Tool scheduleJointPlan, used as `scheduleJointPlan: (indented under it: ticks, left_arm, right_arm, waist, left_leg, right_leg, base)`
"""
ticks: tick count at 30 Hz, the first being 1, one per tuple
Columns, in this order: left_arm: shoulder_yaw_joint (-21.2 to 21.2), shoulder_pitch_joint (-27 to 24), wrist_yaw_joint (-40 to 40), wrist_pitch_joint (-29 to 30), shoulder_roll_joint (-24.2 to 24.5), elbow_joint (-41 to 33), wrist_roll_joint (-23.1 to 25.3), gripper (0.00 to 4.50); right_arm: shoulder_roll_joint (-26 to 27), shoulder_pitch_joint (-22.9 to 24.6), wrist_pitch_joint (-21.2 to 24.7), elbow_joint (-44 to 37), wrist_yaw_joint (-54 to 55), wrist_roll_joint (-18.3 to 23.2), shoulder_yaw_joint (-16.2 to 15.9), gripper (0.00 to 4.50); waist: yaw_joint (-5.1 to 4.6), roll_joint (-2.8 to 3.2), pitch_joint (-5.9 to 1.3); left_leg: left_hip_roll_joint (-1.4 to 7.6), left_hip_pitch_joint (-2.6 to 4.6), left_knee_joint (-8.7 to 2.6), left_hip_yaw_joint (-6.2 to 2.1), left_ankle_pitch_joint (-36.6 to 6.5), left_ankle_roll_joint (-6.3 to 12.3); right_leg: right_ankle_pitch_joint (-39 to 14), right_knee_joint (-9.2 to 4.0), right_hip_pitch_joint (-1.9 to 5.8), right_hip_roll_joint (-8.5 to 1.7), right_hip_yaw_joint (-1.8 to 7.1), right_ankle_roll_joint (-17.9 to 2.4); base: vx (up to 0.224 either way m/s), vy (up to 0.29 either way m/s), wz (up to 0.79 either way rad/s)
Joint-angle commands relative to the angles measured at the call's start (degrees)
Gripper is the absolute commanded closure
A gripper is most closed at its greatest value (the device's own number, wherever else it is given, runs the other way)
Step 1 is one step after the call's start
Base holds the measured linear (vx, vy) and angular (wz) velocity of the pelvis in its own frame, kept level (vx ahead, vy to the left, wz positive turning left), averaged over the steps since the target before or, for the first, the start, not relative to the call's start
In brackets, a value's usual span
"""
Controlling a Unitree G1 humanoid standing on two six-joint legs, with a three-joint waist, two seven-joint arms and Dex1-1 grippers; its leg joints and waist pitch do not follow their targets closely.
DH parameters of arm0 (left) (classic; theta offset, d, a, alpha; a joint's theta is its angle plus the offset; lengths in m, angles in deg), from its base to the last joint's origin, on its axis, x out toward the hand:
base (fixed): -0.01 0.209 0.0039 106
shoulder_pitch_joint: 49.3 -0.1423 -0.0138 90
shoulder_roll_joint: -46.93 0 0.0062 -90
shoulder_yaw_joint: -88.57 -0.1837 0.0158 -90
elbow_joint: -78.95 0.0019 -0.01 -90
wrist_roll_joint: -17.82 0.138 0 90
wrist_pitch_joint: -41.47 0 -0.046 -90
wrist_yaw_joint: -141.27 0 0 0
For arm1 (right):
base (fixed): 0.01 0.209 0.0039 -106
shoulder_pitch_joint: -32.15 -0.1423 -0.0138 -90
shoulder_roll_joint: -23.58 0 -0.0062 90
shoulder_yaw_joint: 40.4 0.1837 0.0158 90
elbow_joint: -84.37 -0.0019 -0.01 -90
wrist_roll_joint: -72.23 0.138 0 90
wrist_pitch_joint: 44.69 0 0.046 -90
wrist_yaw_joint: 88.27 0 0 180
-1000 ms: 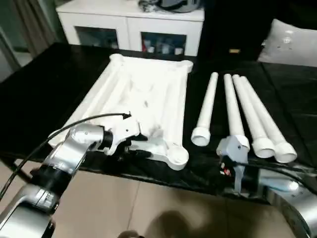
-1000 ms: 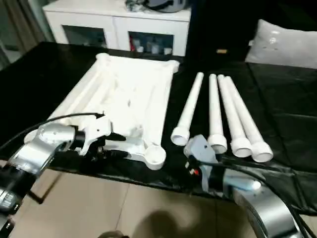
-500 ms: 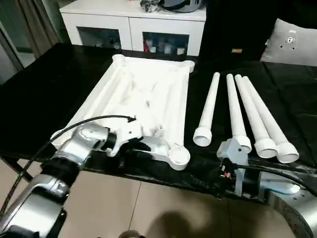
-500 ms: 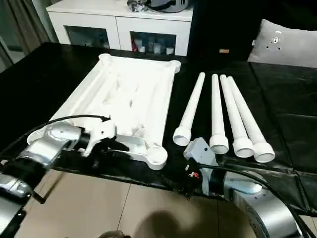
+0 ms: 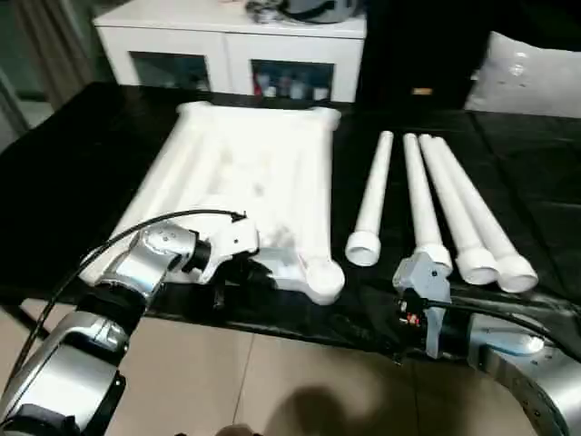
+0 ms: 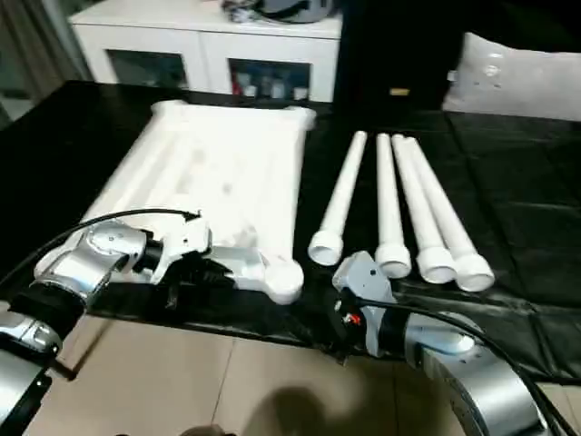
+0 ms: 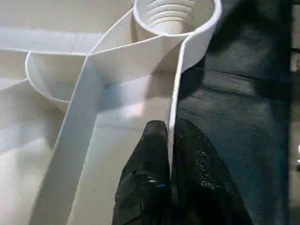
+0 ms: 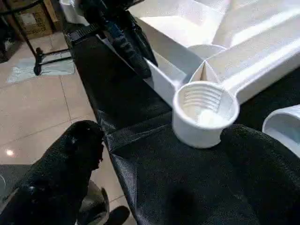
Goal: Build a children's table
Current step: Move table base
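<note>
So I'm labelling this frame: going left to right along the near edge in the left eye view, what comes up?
Left gripper, pinching the tabletop's near rim → corner socket → lone leg → right gripper → three legs lying together.

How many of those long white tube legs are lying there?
4, side by side right of the white ribbed plastic tabletop: long white tubular legs. None seems hidden.

A home, it seems: a white cabinet with glass doors, a pillow, a tiled floor.
</note>
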Motion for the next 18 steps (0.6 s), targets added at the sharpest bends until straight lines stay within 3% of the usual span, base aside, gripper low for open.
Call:
scheduleJointPlan:
  ticks: [1,4,5,7,11,13,14,18]
  left_arm:
    - [2.1,1.3,2.9,-0.4,0.8,2.1,1.1,4.48]
    - [2.6,1.4,4.2,-3.5,0.6,3.3,1.2,4.48]
    - [2.7,1.4,4.4,-4.0,0.5,3.5,1.1,4.48]
    - [3.3,1.3,5.2,-5.8,0.0,3.9,0.8,4.48]
    - [4.9,0.3,4.0,-7.5,-1.6,2.5,-1.5,4.48]
    - [5.1,-0.3,3.0,-8.1,-2.3,1.3,-2.4,4.06]
    - [5.0,-0.9,2.7,-8.5,-2.7,0.6,-2.6,3.95]
    - [4.3,-2.4,3.1,-10.8,-3.7,-0.5,-2.1,3.95]
  right_arm:
    - [0.0,-1.1,0.1,0.1,0.5,-0.9,-0.6,0.00]
    - [0.1,-1.0,0.1,-0.2,1.0,-1.1,-0.6,0.00]
    - [0.1,-0.9,0.1,-0.2,1.1,-1.2,-0.5,0.00]
    - [0.1,-0.7,0.2,-0.4,1.4,-1.3,-0.4,0.00]
    - [1.1,0.3,1.1,-0.8,2.4,-0.1,0.7,0.00]
    - [1.7,0.4,1.2,-0.9,3.1,0.0,1.1,0.00]
    - [2.0,0.3,1.1,-0.7,3.6,-0.3,1.1,0.00]
    - [2.8,-0.1,0.2,0.2,4.9,-1.5,0.8,0.00]
  waist:
    - [0.35,-0.55,-3.44]
    - [0.22,-0.28,-3.86]
    - [0.04,-0.38,-4.09]
    - [0.00,-0.18,-3.93]
    - [0.36,-0.38,-3.87]
    - [0.63,-0.29,-3.85]
    - [0.64,-0.52,-3.85]
    - [0.88,-0.56,-3.68]
  left_leg:
    - [6.27,0.48,-3.62,-2.58,-4.6,4.27]
    - [6.44,0.44,-3.38,-2.72,-3.3,4.88]
    - [6.51,0.33,-3.22,-2.72,-2.4,5.46]
    - [6.38,0.30,-3.11,-2.63,-3.4,6.14]
    - [6.74,0.45,-3.30,-2.62,-4.2,5.90]
    - [6.87,0.61,-3.34,-2.56,-4.9,5.61]
    - [6.93,0.58,-3.41,-2.57,-5.0,5.46]
    - [6.83,0.51,-3.53,-2.38,-6.0,4.79]
  right_leg:
    - [1.6,-4.89,1.72,-9.44,4.25,-7.9]
    - [6.3,-4.22,1.70,-9.38,4.14,-8.1]
    - [10.0,-3.69,1.66,-9.27,4.09,-8.4]
    - [11.8,-3.77,1.52,-9.49,3.99,-8.7]
    - [9.8,-3.90,1.44,-9.49,3.93,-8.9]
    - [9.1,-3.88,1.19,-9.68,4.02,-9.5]
    - [8.8,-3.83,1.30,-9.76,3.99,-9.6]
    - [6.7,-4.00,1.23,-9.76,4.01,-9.8]
  base:
    - [0.000,0.000,0.00]
    - [0.000,0.000,0.00]
    - [0.000,0.000,0.00]
    - [0.000,0.000,0.00]
    - [0.000,0.000,0.00]
    - [0.000,0.000,0.00]
    - [0.000,0.000,0.00]
    - [0.000,0.000,0.00]
